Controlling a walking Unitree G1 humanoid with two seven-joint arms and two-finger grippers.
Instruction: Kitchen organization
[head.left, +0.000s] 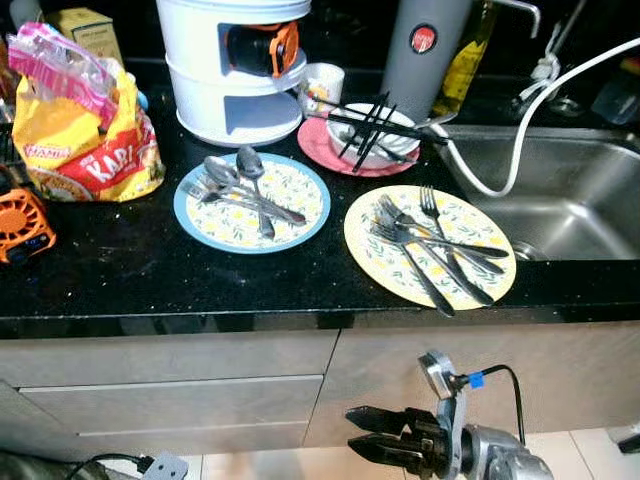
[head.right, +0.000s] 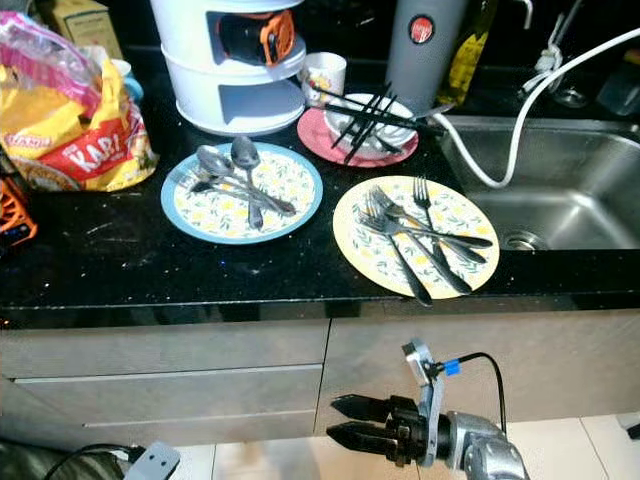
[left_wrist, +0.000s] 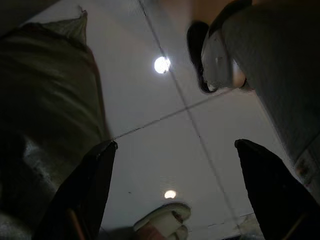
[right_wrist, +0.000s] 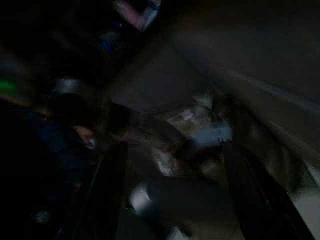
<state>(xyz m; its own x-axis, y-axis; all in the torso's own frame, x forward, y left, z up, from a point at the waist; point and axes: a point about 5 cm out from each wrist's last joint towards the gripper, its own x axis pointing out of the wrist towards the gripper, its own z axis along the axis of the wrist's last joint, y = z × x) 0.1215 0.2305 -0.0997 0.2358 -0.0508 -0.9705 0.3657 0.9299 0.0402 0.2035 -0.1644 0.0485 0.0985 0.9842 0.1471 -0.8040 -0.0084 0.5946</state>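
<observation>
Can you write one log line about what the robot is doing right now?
right gripper: open, low by cabinet | spoons: blue plate | forks: yellow plate

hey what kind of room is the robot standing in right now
Most likely a home kitchen: a black countertop with a steel sink set into it, drawers below, and plates of forks and spoons laid out.

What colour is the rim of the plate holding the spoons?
Light blue rim on the plate; clearest in the left eye view.

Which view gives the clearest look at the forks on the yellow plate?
The left eye view: the forks lie sharp and whole on the yellow plate. The right eye view shows them much the same. The wrist views face elsewhere.
</observation>
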